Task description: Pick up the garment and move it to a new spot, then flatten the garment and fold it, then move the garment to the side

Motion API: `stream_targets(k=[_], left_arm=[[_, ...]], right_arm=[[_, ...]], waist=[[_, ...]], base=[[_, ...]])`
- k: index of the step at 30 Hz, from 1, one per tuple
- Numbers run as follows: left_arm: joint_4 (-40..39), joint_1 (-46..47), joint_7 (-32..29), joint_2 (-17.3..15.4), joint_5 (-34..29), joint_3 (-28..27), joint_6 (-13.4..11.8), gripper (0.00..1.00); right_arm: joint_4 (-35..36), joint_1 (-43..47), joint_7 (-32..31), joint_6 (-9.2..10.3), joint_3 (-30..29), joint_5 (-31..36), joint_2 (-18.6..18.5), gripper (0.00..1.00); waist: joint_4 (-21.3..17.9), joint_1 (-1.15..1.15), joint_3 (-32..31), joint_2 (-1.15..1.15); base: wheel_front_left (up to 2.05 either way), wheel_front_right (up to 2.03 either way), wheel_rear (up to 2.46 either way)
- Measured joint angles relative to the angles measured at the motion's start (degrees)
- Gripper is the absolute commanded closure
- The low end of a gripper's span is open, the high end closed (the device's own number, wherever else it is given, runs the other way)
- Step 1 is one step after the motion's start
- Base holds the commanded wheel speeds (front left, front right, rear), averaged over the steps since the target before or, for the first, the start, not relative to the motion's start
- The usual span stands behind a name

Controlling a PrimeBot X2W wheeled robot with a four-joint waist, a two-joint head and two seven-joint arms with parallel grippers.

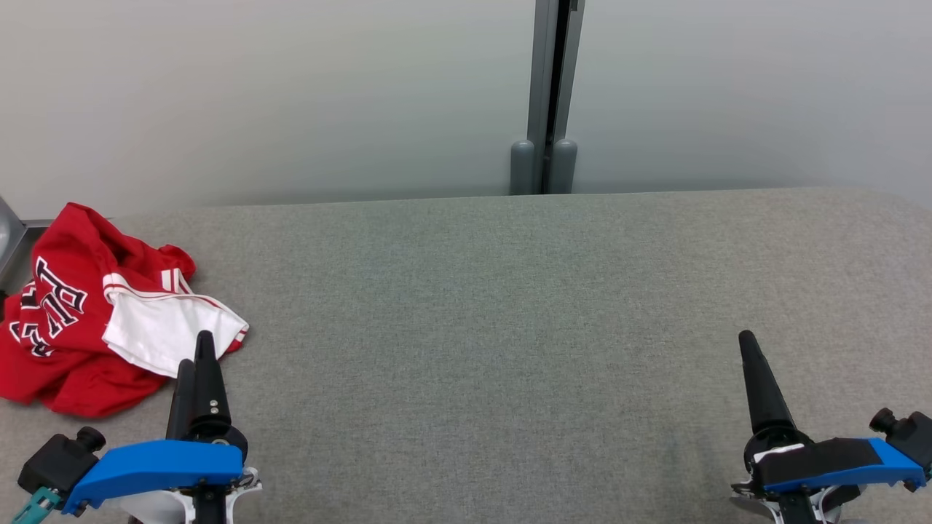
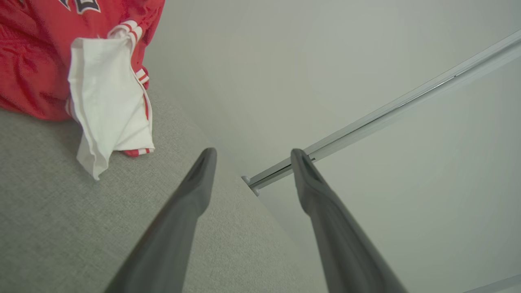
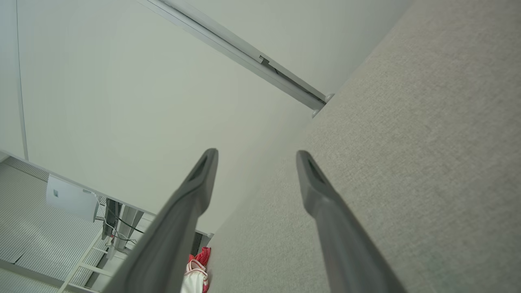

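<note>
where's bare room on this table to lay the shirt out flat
The grey table is bare from the red garment across to the right side, including between the left gripper and right gripper. The far left is crowded: the garment lies bunched there.

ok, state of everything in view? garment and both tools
garment: crumpled heap, not flattened or folded, lying at the left end of the table, not held.
left tool: open, empty, close to the garment's white part but apart from it.
right tool: open, empty, above the table, far from the garment.
</note>
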State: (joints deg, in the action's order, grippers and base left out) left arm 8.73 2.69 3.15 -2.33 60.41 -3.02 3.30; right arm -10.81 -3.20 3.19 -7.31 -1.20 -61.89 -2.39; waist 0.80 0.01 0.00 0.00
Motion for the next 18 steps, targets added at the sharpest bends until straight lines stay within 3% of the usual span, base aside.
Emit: stream_targets(k=[18], left_arm=[[0.2,-0.95,3.15,-0.12,-18.96,2.56,-1.78,0.0]], right_arm=[[-0.3,0.27,3.25,0.0,2.24,15.63,-0.04,0.0]], waist=[[0.64,-0.01,-0.34,0.0]], base=[[0.0,0.0,0.0]])
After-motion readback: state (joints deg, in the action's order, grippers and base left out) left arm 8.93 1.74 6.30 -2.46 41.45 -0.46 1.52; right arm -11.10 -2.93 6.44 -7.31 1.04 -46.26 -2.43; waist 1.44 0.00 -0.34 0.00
